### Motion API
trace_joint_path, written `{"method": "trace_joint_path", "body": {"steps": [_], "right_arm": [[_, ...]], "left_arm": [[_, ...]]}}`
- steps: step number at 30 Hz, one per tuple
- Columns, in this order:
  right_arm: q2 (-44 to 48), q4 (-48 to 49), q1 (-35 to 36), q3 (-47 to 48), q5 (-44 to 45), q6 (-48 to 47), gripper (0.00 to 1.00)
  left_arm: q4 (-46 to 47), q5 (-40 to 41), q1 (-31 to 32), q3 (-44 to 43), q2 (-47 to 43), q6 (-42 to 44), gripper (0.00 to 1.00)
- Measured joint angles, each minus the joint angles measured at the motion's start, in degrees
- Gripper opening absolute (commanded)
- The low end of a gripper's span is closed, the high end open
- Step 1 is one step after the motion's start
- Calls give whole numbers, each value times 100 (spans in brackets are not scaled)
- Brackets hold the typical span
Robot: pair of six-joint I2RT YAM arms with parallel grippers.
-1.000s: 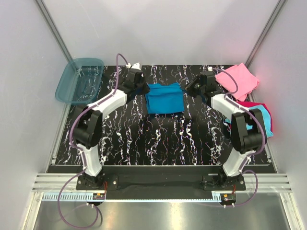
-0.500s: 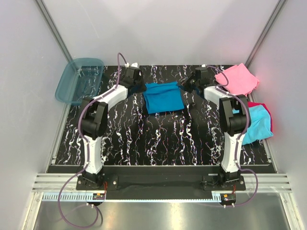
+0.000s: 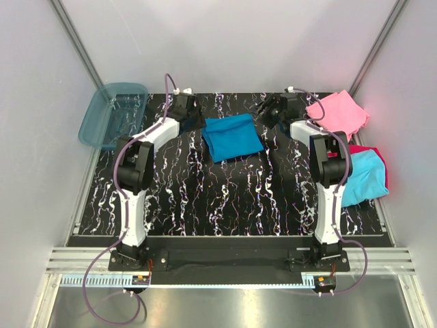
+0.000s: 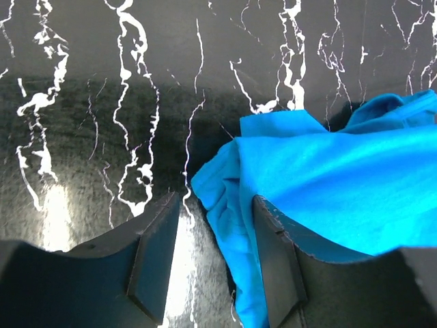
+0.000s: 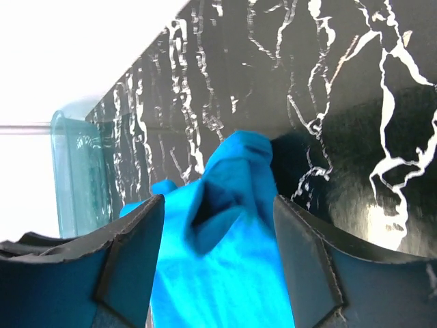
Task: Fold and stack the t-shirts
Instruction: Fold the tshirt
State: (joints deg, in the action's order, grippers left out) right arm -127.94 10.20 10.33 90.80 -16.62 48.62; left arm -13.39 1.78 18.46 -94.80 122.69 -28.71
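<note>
A teal-blue t-shirt (image 3: 233, 137) lies folded into a rough square at the far middle of the table. My left gripper (image 3: 197, 122) sits at the shirt's left edge, its jaws open. In the left wrist view the shirt's bunched corner (image 4: 225, 205) lies loose between the fingers (image 4: 156, 260), close to the right one. My right gripper (image 3: 263, 117) is at the shirt's right edge, open wide. In the right wrist view a crumpled shirt corner (image 5: 229, 205) lies between its fingers (image 5: 308, 263), unpinched. A pink t-shirt (image 3: 339, 113) lies far right. A cyan t-shirt (image 3: 364, 175) rests on a magenta-red t-shirt (image 3: 383, 162).
A translucent blue plastic tub (image 3: 113, 115) stands at the far left corner and also shows in the right wrist view as the tub's end (image 5: 75, 171). The black marbled tabletop (image 3: 225, 198) spreads in front of the shirt. Grey walls close in on both sides.
Both grippers have opened and let go of the teal-blue shirt's corners. Both arms have moved lower toward the table. The shirt has settled flat, slightly turned.
</note>
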Motion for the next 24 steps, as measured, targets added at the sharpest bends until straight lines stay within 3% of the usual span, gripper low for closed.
{"method": "trace_joint_path", "body": {"steps": [6, 13, 17, 20, 24], "right_arm": [[1034, 157, -7, -772, 20, -219, 72], [2677, 610, 94, -1893, 72, -256, 72], [3040, 807, 293, -2476, 111, -258, 72], [2988, 813, 407, -2785, 109, -256, 71], [2651, 752, 420, -2761, 114, -308, 71]], "left_arm": [[-144, -17, -4, 133, -562, -7, 53], [-26, -352, 13, 498, -2140, -98, 57], [387, -511, 236, 1067, -2741, -173, 56], [697, -614, 540, 1552, -2658, -249, 55], [745, -756, 789, 1759, -1867, -313, 55]]}}
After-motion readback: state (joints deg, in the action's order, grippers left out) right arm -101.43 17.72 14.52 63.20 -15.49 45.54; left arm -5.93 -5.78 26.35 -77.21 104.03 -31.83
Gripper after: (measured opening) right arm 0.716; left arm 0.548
